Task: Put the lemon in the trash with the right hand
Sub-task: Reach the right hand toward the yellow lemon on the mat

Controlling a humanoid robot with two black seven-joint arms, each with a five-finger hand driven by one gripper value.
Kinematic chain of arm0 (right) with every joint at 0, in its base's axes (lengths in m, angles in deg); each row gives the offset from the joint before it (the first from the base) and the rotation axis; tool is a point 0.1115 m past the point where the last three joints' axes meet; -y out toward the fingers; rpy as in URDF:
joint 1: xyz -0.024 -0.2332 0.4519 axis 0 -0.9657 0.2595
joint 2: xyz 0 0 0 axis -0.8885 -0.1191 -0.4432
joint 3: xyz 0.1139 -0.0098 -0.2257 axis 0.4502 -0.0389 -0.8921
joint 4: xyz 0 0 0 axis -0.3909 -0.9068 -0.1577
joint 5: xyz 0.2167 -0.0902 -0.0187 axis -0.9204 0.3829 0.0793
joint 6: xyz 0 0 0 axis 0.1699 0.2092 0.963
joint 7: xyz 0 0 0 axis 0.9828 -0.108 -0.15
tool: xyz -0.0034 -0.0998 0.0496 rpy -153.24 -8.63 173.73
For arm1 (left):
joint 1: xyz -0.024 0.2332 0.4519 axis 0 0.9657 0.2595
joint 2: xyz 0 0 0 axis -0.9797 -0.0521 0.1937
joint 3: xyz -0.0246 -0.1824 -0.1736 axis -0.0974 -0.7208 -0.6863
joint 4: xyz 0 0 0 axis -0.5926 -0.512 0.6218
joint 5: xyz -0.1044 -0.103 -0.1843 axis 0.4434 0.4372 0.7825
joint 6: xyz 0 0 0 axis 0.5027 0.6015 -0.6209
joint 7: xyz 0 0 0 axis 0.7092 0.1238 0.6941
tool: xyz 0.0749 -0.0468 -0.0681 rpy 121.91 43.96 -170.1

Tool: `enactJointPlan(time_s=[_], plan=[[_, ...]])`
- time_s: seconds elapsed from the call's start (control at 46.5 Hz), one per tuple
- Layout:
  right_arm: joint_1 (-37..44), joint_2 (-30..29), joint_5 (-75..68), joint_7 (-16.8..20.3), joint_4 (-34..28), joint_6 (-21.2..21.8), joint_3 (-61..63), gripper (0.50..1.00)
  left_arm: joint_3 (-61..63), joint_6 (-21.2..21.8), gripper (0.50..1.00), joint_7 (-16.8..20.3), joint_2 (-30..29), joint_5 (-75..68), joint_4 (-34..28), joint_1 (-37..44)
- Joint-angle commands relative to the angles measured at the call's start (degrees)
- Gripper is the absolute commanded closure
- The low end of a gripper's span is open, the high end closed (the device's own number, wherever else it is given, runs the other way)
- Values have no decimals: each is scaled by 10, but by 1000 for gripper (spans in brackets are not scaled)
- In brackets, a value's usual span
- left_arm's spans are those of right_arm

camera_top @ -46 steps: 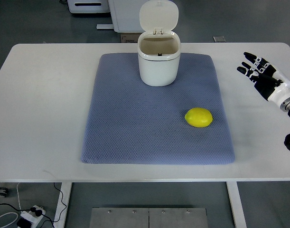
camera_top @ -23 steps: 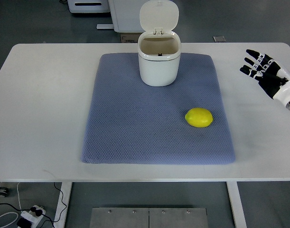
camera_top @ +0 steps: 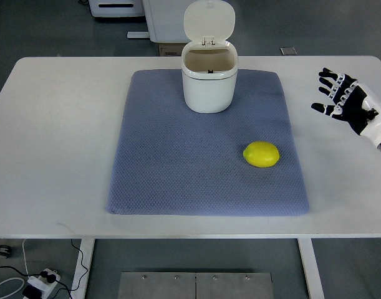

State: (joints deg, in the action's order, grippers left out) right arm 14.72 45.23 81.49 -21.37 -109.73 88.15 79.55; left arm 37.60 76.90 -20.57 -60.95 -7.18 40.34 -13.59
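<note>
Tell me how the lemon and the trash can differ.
The lemon is yellow; the trash can is white. The lemon is a small solid oval lying on its side; the trash can is much bigger, upright and hollow, with its lid flipped open. The lemon sits near the mat's right side, the trash can at its far edge. Both rest on the mat, untouched by the right hand.

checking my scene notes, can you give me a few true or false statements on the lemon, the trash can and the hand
1. The lemon lies on the blue mat. True.
2. The trash can has its lid closed. False: the lid stands open.
3. The right hand grips the lemon. False: it is open, over bare table to the right of the mat.
4. The trash can stands at the mat's far edge. True.
5. The lemon is inside the trash can. False: it lies nearer the robot, apart from it.
</note>
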Motion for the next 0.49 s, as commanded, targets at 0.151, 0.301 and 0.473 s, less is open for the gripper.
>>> enactJointPlan(time_s=[0.151,0.301,0.473], plan=[[16,27,81,6,-21,0,-30,500,0,0,500,0,0,0,0,0],[16,27,102,11,-31,-2,-44,500,0,0,500,0,0,0,0,0],[23,27,126,12,-64,-30,-89,500,0,0,500,0,0,0,0,0]])
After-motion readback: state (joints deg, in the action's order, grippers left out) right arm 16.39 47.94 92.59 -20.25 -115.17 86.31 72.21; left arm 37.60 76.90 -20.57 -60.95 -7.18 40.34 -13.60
